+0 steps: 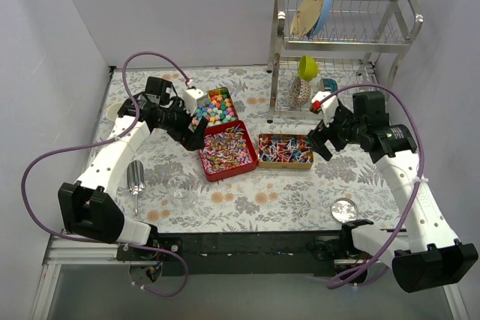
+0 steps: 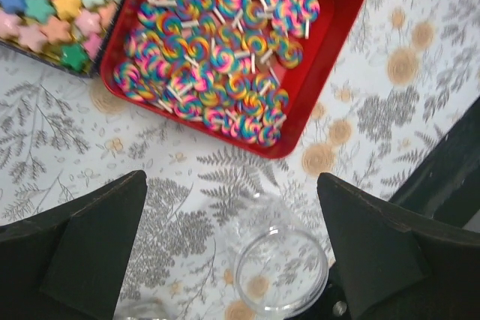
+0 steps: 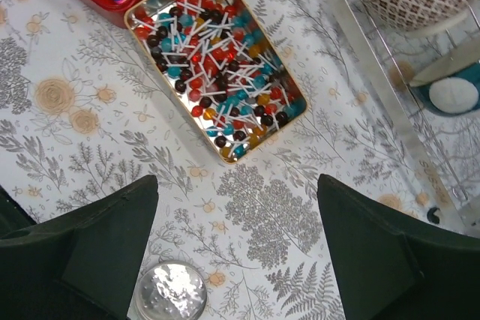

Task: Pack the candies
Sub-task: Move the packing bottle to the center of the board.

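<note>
**Worktop [image 1: 300, 192], floral cloth. Holdings, left to right.**

1. Metal scoop [image 1: 136, 176]. Lies flat near the front left corner, untouched. Probably set out for ladling sweets.
2. Glass cup [image 1: 180, 189]. On its side, just right of the scoop, near the front edge. It looks empty, with its mouth facing sideways.
3. Left gripper [image 2: 229, 179]. Fingers [image 2: 90, 252] are spread wide and hold nothing. It hangs over the cloth between the cup and the red tin [image 2: 337, 50], so it could reach either.
4. Candies [image 1: 227, 149]. All are in three open tins around the middle of the worktop, none packed yet.
   - a. Star sweets [image 2: 52, 5], pastel, in a dark tin [image 2: 45, 58] nearest the back edge.
   - b. Swirl lollipops [image 2: 217, 58], rainbow with white sticks, heaped in the red tin, which touches or nearly touches the dark tin.
   - c. Ball lollipops [image 3: 217, 58], red, blue and dark, in a gold tin [image 3: 174, 91] just right of the red tin.
5. Right gripper [image 3: 236, 181]. Fingers [image 3: 382, 245] are apart and empty. It is held above bare cloth just beside the gold tin, on its front right side.
6. Round clear disc [image 3: 171, 294]. Lies flat near the front edge on the right, possibly the cup's lid set aside so the cup stays open; I cannot tell.
7. Dish rack [image 1: 352, 44]. Stands in the back right corner, with plates upright in its slots to stay clear of the work.
</note>
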`<state>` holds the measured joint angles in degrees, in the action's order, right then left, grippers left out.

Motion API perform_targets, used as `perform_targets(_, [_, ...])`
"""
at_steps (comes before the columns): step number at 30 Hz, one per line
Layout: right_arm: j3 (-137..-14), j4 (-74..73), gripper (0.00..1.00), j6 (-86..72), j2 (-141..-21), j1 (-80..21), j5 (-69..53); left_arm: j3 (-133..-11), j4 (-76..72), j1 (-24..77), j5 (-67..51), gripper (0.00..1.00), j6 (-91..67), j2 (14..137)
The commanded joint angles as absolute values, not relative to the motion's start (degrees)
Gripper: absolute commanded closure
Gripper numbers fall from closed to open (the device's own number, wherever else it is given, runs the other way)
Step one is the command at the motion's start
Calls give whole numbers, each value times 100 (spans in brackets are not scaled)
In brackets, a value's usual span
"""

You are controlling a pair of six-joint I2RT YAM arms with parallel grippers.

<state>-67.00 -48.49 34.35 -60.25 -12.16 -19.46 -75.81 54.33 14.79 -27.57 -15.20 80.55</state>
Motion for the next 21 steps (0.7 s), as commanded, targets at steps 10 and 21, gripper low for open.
perform_targets(10, [-7207, -4351, 8, 2883, -7198, -2074, -2223, -7383, 7453, 1424, -1389, 12, 527, 7620])
perform_targets(21, [-6882, -4008, 8, 2496, -7023, -2109, -2171, -7076, 7735, 1433, -1433, 23, 659, 7181])
